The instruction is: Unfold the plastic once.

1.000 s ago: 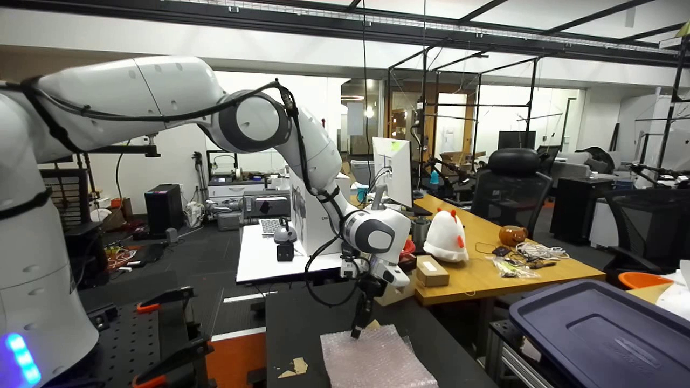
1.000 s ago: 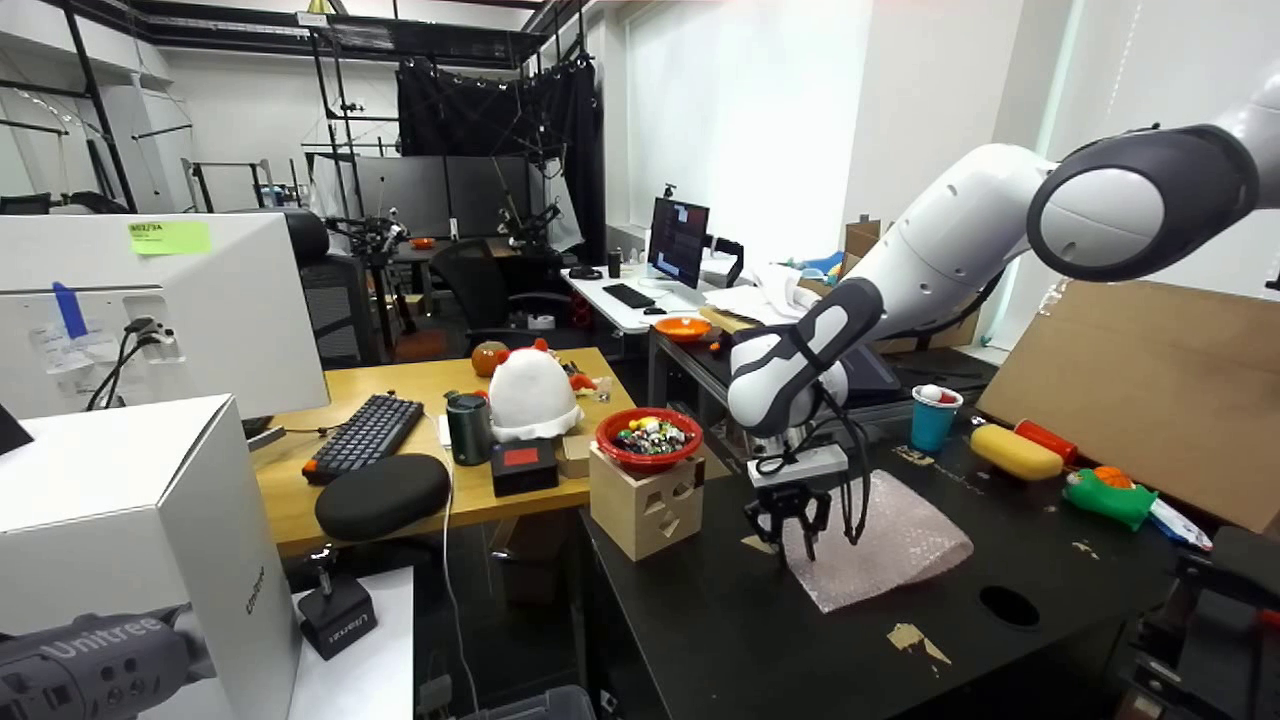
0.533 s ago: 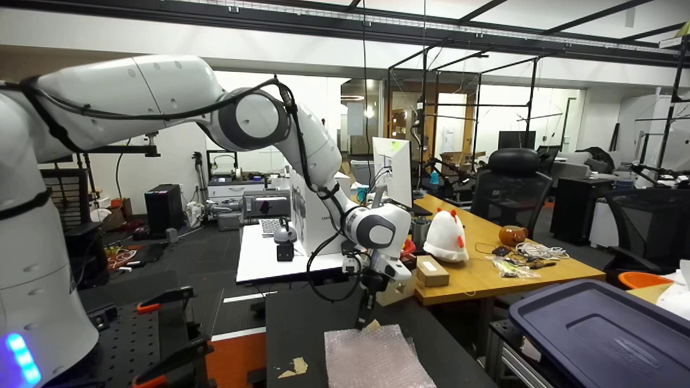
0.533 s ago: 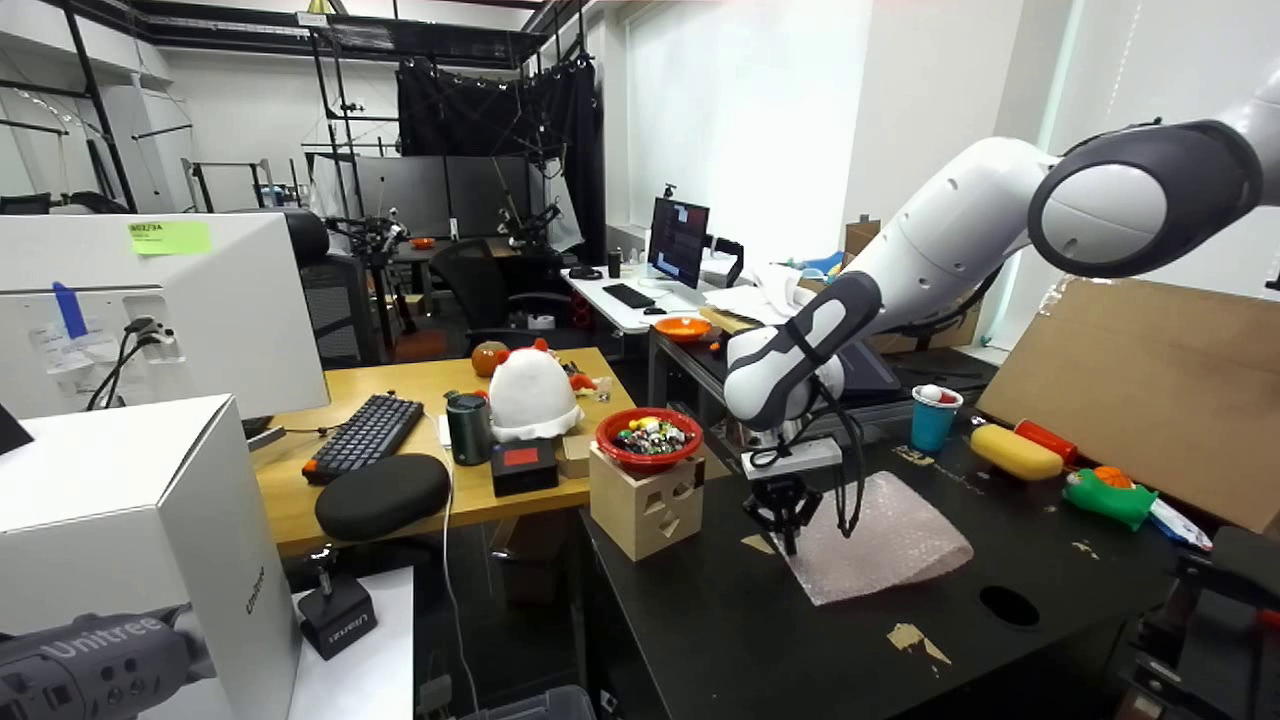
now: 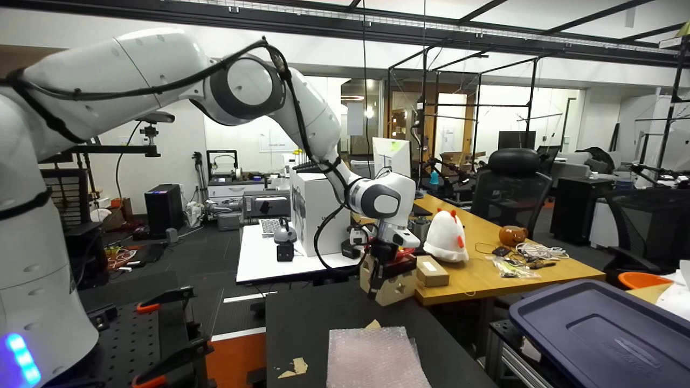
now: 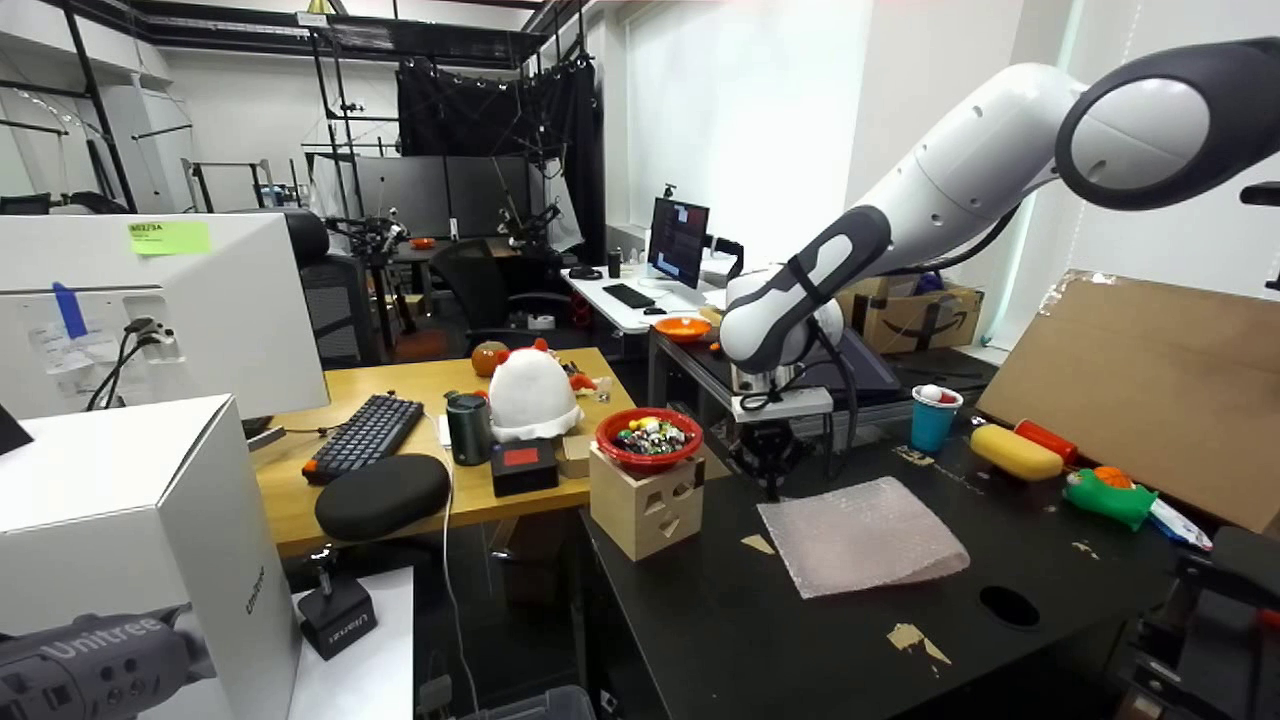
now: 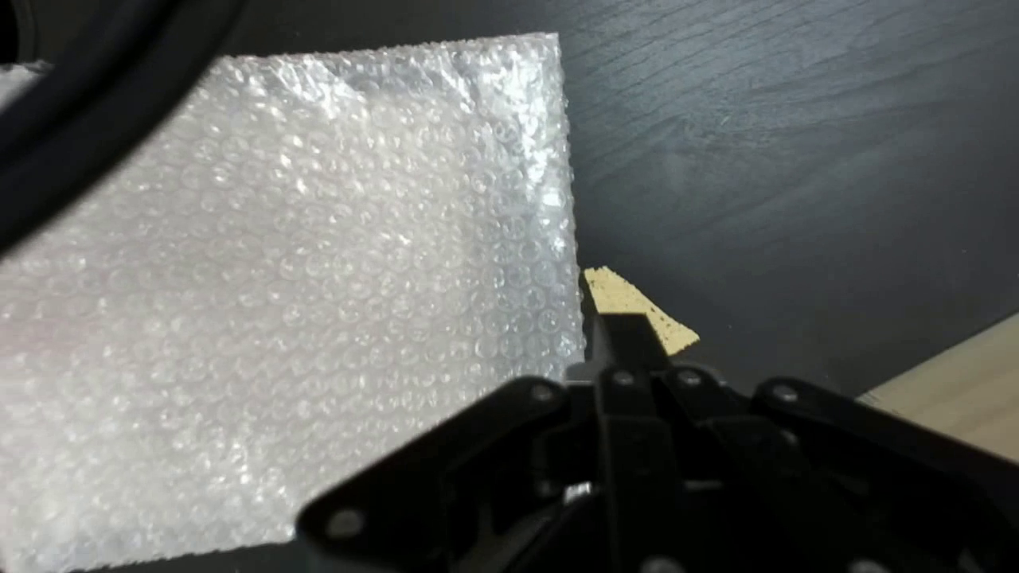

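Gripper (image 7: 633, 341) has just lifted off the plastic (image 6: 865, 537) toward the wooden box (image 6: 642, 522), clenched on nothing. Plastic lies nearly flat, near the box but apart. The unfold is not done yet; the plastic is still folded over.

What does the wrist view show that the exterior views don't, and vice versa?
Wrist view only: fine wood grain in the black tabletop and the small screws on the gripper.

Exterior views only: the white arm and the white and red plush, in both exterior views; the blue cup, in an exterior view.

Shared: the plastic lying on the tabletop, the gripper with its jaws shut, and the tan patch next to the plastic. The wrist view's pale wood edge is probably the wooden box in both exterior views.
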You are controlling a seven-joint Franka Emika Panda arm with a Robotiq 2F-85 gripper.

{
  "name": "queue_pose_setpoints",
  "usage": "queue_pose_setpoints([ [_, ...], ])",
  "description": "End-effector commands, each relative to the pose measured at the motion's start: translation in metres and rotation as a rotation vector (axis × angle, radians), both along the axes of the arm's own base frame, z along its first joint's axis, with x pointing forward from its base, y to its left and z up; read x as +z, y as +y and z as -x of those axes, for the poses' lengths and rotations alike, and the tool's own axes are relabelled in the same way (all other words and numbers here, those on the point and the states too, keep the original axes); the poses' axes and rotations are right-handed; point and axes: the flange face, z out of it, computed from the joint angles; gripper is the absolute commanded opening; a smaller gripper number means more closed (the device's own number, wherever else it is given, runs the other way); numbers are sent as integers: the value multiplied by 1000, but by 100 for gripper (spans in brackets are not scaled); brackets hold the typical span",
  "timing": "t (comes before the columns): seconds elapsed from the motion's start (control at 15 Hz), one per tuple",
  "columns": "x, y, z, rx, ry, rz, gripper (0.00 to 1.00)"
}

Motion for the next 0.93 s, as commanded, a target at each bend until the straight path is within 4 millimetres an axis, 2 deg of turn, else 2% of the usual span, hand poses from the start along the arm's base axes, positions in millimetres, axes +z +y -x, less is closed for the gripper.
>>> queue_pose_setpoints([
  [0.0, 30, 2, 8, -20, -2, 46, 27],
  [0.2, 15, 1, 8, -35, 24, 79, 48],
  [0.6, -41, -2, 21, -68, 95, 95, 93],
  [0.67, -49, -3, 22, -69, 103, 96, 99],
  [0.87, -64, -8, 21, -67, 105, 101, 100],
])
